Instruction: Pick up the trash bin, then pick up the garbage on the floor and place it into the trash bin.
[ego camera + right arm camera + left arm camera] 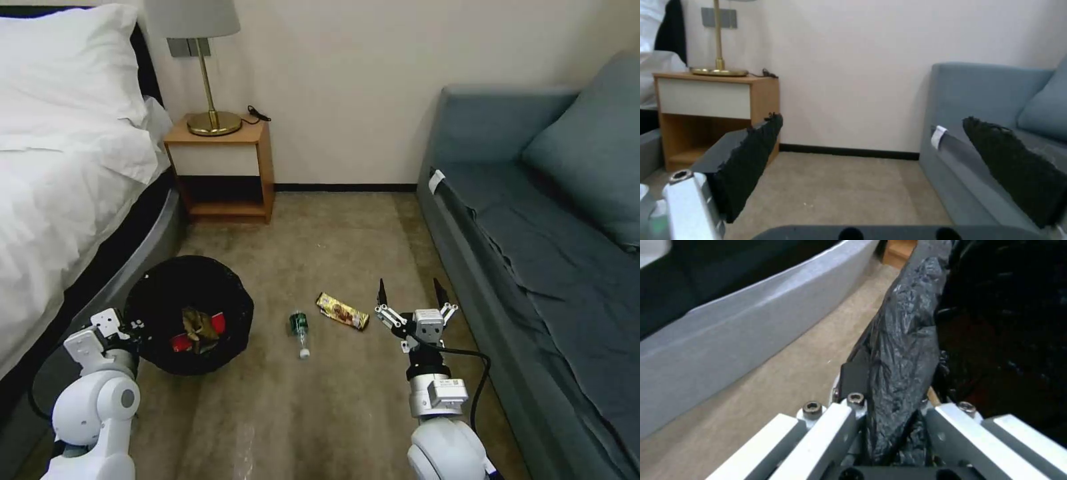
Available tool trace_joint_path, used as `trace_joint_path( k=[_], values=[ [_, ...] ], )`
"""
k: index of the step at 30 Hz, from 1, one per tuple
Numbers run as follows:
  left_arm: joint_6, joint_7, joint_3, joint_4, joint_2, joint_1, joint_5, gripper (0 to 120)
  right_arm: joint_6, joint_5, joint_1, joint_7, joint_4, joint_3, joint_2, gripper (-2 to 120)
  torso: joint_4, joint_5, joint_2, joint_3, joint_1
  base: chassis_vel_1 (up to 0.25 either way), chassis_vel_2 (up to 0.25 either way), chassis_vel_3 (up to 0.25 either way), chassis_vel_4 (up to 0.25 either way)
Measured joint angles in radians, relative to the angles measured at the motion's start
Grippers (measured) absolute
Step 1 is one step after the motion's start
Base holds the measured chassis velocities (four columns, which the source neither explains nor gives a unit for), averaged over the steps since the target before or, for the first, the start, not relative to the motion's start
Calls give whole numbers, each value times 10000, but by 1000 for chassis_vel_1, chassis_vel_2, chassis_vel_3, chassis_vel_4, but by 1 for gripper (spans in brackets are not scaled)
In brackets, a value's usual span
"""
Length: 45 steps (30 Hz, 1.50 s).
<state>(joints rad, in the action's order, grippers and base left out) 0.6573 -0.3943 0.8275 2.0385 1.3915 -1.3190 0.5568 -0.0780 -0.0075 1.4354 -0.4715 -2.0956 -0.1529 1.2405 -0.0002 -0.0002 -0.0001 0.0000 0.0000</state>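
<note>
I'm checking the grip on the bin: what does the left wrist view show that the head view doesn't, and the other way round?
Left wrist view alone: up close, the left gripper closed on the trash bin at its bag-draped rim, one finger outside it.

Head view alone: a red carton and crumpled paper inside the bin, the green bottle and snack wrapper on the floor, and the open right gripper hovering near the wrapper.

Both: the bin's black bag, carpet and the bed base.
</note>
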Motion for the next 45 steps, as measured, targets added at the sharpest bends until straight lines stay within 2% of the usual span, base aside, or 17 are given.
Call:
trace_joint_path(
  k=[13, 19, 23, 26, 27, 30, 31, 35, 36, 40, 45],
  values=[
    [5, -5, 3, -13, -25, -2, -2, 3, -168, 30, -221, 44, 287, 116, -32, 100, 2, 1, 0, 2, 1, -202, 196, 196, -203],
    [5, -5, 13, -13, -52, -5, 11, 3, -291, 98, -421, 200, 490, 221, -158, 100, 2, 2, 0, 0, 0, -48, 61, 62, -39],
    [5, -5, 21, -31, -77, -15, 16, 3, -144, 748, -821, 407, 636, 493, -520, 100, 1, 2, 1, -1, 0, 6, -7, -13, 5],
    [6, -4, 23, -77, -83, -29, 10, 3, 798, 2289, -1802, 190, 894, 1345, -1324, 100, 1, 3, 0, -1, 0, 0, 0, 0, 0],
    [6, -4, 23, -77, -83, -29, 10, 3, 798, 2289, -1802, 190, 894, 1345, -1324, 100, 1, 3, 0, -1, 0, 0, 0, 0, 0],
    [6, -3, 25, -86, -59, -70, -50, 3, 2301, 4821, -3064, -550, 1274, 2705, -1934, 100, 2, 2, 0, 0, 0, 0, 0, 0, 0],
    [6, -3, 25, -86, -59, -70, -50, 3, 2301, 4821, -3064, -550, 1274, 2705, -1934, 100, 2, 2, 0, 0, 0, 0, 0, 0, 0],
    [9, -6, 46, -152, 3, -81, -144, 3, 3508, 6943, -4282, -1664, 1957, 4209, -1945, 100, 2, 2, 0, 0, 0, 0, 0, 0, 0],
    [9, -6, 46, -152, 3, -81, -144, 3, 3508, 6943, -4282, -1664, 1957, 4209, -1945, 100, 2, 2, 0, 0, 0, 0, 0, 0, 0],
    [10, -9, 46, -252, 98, -50, -264, 3, 4287, 8837, -5184, -2618, 2588, 5504, -1619, 100, 3, 0, 0, 0, 1, 0, 0, 0, 0],
    [10, -12, 39, -335, 145, -4, -339, 3, 4634, 9660, -5842, -3042, 3438, 6482, -1185, 100, 3, 1, 0, 0, 0, 0, 0, 0, 0]
  ],
)
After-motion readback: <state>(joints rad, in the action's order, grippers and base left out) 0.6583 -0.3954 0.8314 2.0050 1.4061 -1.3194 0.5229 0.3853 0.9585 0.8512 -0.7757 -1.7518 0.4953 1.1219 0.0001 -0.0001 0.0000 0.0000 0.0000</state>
